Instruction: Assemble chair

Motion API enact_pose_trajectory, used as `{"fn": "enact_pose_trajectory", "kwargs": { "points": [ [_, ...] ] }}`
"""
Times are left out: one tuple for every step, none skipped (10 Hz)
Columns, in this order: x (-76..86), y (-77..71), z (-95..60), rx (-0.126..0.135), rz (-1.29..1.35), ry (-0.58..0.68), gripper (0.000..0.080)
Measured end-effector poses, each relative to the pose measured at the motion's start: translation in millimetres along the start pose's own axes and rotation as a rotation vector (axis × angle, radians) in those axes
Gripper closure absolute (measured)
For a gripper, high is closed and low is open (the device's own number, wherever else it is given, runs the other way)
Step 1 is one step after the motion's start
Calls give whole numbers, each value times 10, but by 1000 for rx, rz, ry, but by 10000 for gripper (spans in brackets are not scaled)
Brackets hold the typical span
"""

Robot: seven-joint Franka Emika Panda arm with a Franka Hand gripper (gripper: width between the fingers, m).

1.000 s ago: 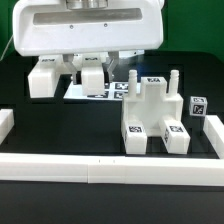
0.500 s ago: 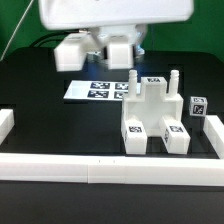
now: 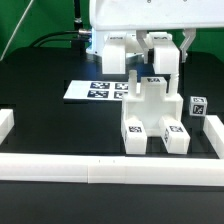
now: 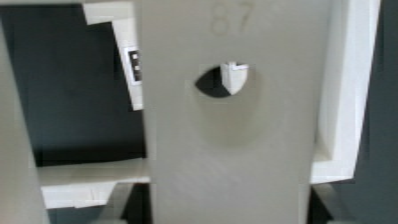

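Exterior view. The black surface [image 3: 45,125] is fenced along its front edge by a long white bar [image 3: 110,168]. The half-built chair [image 3: 150,120] stands just behind that bar, toward the exterior view's right. It is a blocky white body with tags on its two front feet, and two upright pegs show at its top. The right-hand peg shows below what the arm carries.

The hand [image 3: 140,43] hangs directly over the chair and is clenched on a white frame piece [image 3: 165,58]. Its two chunky ends drop down, one between the fingers and the other to the left of the hand, clear of the surface. We judge the piece is held level and high so that its ends can come down onto the chair's top. Whether it touches the chair yet, we cannot tell.

The marker board [image 3: 95,88] lies flat behind the chair, toward the middle of the surface. A small tagged block [image 3: 197,108] sits by the right edge, close beside the chair but apart from it. It is probably waiting its turn.

Wrist view. A broad white slab of the frame piece [image 4: 231,150] fills the picture, with a round hole [image 4: 224,80] through it and faint raised digits above that. A tag edge and dark surface show behind it. We cannot pick out the fingers here. We read the hole as a socket, so the next move calls for careful lining up before lowering. A slight skew could jam the joint.
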State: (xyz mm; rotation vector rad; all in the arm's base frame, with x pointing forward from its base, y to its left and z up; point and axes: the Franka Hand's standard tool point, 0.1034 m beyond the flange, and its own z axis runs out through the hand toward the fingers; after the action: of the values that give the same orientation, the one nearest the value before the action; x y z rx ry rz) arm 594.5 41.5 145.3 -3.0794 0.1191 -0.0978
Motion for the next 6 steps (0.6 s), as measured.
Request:
{"fn": "enact_pose_trajectory", "kwargs": {
  "points": [
    [-2, -6, -6, 0, -2, 4, 515],
    [-38, -48, -19, -3, -24, 19, 515],
    [-77, -119, -21, -7, -58, 16, 515],
    [-108, -189, -3, -8, -66, 14, 515],
    [-158, -269, 36, -10, -64, 20, 515],
    [-212, -289, 95, -12, -61, 26, 515]
  ]
}}
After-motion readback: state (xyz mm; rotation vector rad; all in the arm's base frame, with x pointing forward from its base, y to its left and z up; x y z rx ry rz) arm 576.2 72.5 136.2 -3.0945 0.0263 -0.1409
